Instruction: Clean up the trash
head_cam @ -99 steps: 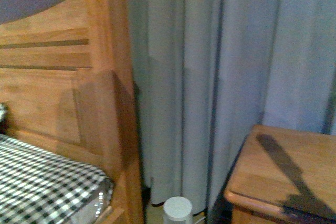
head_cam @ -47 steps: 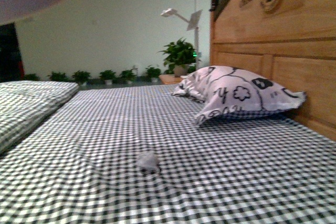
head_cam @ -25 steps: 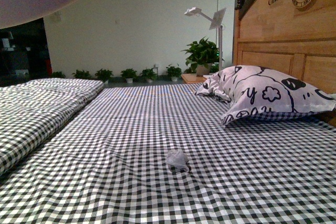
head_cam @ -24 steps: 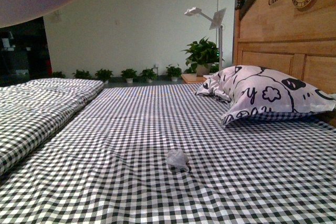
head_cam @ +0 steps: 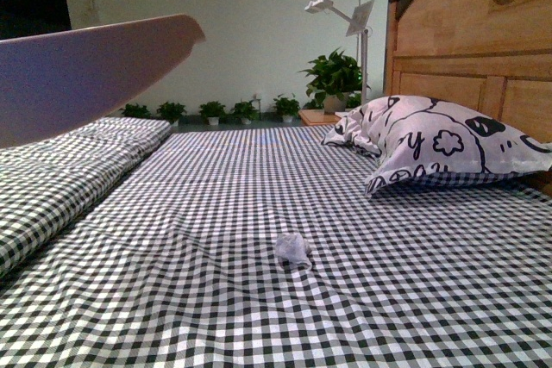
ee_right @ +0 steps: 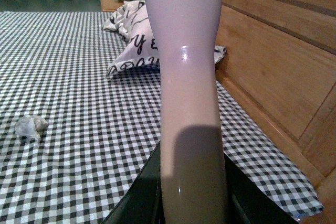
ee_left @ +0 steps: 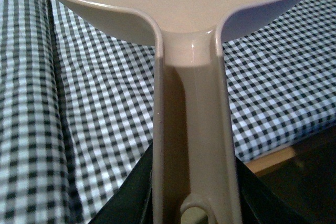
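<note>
Jaws of the left gripper (ee_left: 197, 205): black, pressed against both sides of the handle of a pale pink plastic dustpan (ee_left: 191, 103), no gap showing. Pan end is raised clear of the bed; in the front view its broad edge (head_cam: 86, 75) hangs at upper left, tilted.

Jaws of the right gripper (ee_right: 191, 203): black, clamped either side of a smooth pale pink plastic handle (ee_right: 186, 77). The handle widens away from the jaws; its far end runs out of frame, so the tool cannot be told.

Under both: black-and-white checked bed sheet (head_cam: 216, 299), lightly wrinkled.

Small crumpled white paper wad (head_cam: 293, 249) lies on the sheet near the middle of the bed, alone, touching nothing else. From the right wrist camera the wad (ee_right: 30, 127) sits well apart from the held handle.

Large white pillow with black cartoon prints (head_cam: 440, 144) rests against the wooden headboard (head_cam: 466, 40) on the right, well apart from the wad.

Folded checked quilt (head_cam: 52, 187) along the left side.

Beyond the bed: white desk lamp (head_cam: 345, 19), leafy potted plant (head_cam: 332, 75), pale wall.
</note>
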You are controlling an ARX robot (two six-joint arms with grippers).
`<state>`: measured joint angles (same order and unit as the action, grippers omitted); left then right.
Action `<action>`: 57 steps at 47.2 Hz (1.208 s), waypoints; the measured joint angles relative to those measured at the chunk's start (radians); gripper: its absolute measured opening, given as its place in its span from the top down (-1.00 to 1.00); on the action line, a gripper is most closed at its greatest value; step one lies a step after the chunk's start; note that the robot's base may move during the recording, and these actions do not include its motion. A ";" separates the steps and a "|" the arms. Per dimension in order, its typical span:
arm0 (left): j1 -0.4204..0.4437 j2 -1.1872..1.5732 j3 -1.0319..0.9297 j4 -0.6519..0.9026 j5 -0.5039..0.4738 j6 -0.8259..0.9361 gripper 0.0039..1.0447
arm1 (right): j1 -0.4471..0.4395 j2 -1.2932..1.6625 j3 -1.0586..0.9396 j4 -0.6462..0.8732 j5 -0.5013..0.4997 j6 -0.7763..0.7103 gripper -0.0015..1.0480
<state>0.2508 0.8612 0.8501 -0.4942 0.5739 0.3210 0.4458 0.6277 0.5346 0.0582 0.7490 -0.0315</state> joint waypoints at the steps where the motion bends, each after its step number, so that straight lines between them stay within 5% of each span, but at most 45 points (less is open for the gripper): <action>1: 0.006 0.018 0.009 0.012 0.006 0.019 0.50 | 0.000 0.000 0.000 0.000 0.000 0.000 0.62; 25: -0.048 0.538 0.237 0.058 0.086 0.573 0.50 | 0.000 0.000 0.000 0.000 0.000 0.000 0.62; 57: -0.054 0.842 0.333 -0.008 0.073 0.712 0.50 | 0.000 0.000 0.000 0.000 0.000 0.000 0.62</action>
<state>0.1967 1.7031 1.1828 -0.5018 0.6468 1.0332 0.4458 0.6277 0.5346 0.0582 0.7494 -0.0315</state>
